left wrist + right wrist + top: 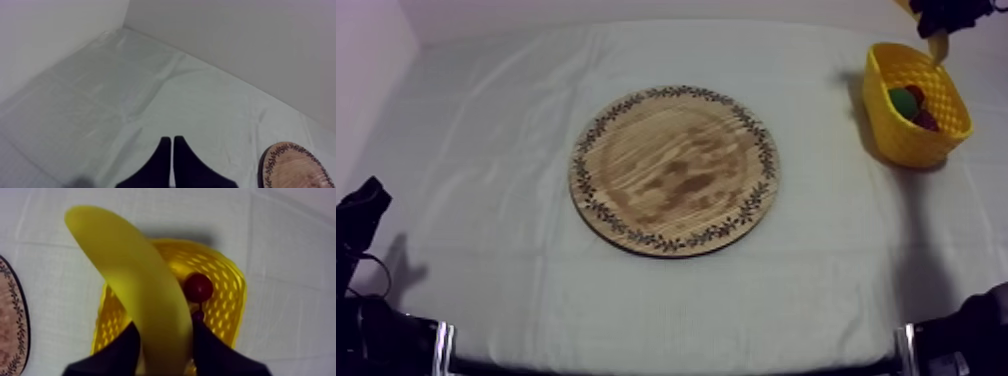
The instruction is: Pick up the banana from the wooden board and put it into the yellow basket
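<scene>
My right gripper (162, 334) is opening and lets go of the yellow banana (135, 283) in the air above the yellow basket (227, 295). Its black fingers (210, 345) are releasing the banana's near end, and the far end sticks out past the basket's rim. In the top view the right gripper (948, 14) hangs over the basket (916, 140) at the far right, with the banana's tip (937, 46) pointing down just above the rim. The round wooden board (674, 170) lies bare at the table's middle. My left gripper (171, 144) is shut on nothing and rests low at the left (362, 212).
Inside the basket lie a small red fruit (198, 287) and a green fruit (902, 101). The board's patterned rim (15, 320) shows beside the basket, and also (295, 165) ahead of the left gripper. White walls close the table's far and left sides.
</scene>
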Robot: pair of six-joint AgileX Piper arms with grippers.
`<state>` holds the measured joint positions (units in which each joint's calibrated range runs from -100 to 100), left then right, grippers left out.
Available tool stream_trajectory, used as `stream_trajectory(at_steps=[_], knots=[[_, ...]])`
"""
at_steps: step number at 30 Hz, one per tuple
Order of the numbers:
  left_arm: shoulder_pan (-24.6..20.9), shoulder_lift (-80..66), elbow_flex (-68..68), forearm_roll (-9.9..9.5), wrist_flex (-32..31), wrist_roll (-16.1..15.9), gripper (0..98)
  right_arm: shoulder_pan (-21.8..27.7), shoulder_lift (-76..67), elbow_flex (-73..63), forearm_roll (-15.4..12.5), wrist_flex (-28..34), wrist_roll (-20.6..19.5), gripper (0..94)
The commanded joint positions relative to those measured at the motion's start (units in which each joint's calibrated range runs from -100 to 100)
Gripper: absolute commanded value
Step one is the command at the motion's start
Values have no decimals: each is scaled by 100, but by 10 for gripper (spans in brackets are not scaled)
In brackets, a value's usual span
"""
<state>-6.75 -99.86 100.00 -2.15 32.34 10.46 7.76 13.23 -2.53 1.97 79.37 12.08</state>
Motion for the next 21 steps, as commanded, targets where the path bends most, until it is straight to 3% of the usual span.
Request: stream_trajectory(at_steps=[1,4,9,15,21], knots=[[-2,4,0,3,0,2,1,29,-46,147,-26,8,52,555],[-2,4,0,3,0,2,1,105,-142,279,-133,17,181,660],[-2,4,0,3,0,2,1,130,-417,462,-208,76,245,710],[-2,4,0,3,0,2,1,-6,-1020,634,-242,102,124,692],[-2,4,0,3,0,2,1,-136,-1804,734,-448,129,95,621]])
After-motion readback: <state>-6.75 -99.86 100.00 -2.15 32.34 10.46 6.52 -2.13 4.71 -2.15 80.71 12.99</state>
